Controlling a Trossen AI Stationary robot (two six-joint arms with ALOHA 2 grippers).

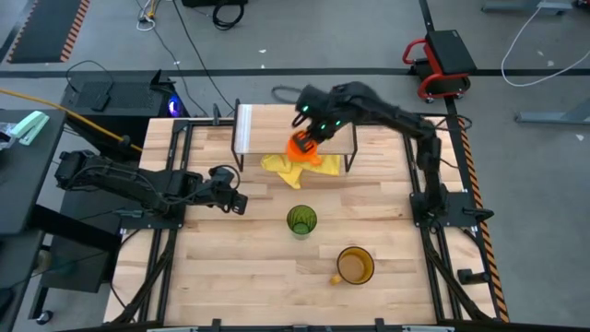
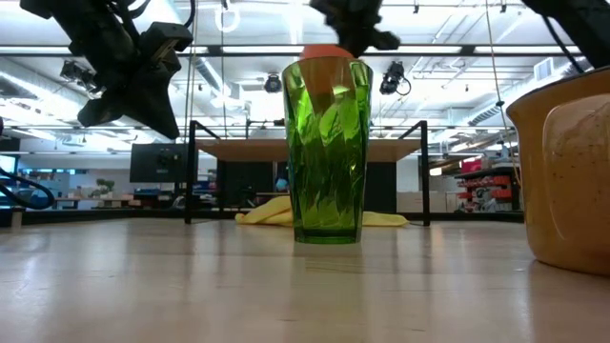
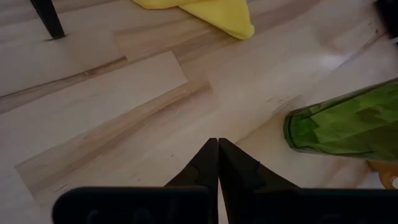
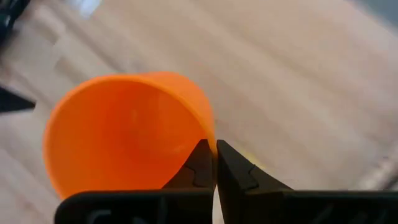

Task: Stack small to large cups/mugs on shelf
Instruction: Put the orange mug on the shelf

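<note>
My right gripper (image 1: 309, 138) is over the shelf (image 1: 277, 124), a low wooden rack with black legs and a whitish strip (image 1: 244, 129) at its left end. It is shut on the small orange cup (image 4: 124, 130), which also shows in the high view (image 1: 300, 148). The green tumbler (image 1: 301, 221) stands upright on the table in front of the shelf. The amber mug (image 1: 355, 266) stands nearer the front edge, to the right. My left gripper (image 1: 235, 201) is shut and empty above the table, left of the tumbler (image 3: 348, 124). My right gripper pinches the orange cup's rim wall (image 4: 210, 144), one finger inside the cup and one outside. The fingers come slanting down from the table's right. The cup is tilted, its mouth toward the wrist camera, and in the low view (image 2: 329, 52) it is above the shelf top.
A yellow cloth (image 1: 295, 168) lies on the table under the shelf's front edge and spreads toward the tumbler; it also shows in the left wrist view (image 3: 205, 12). A black shelf leg (image 3: 46, 18) stands near it. Bare tabletop (image 1: 230, 267) lies at the front left.
</note>
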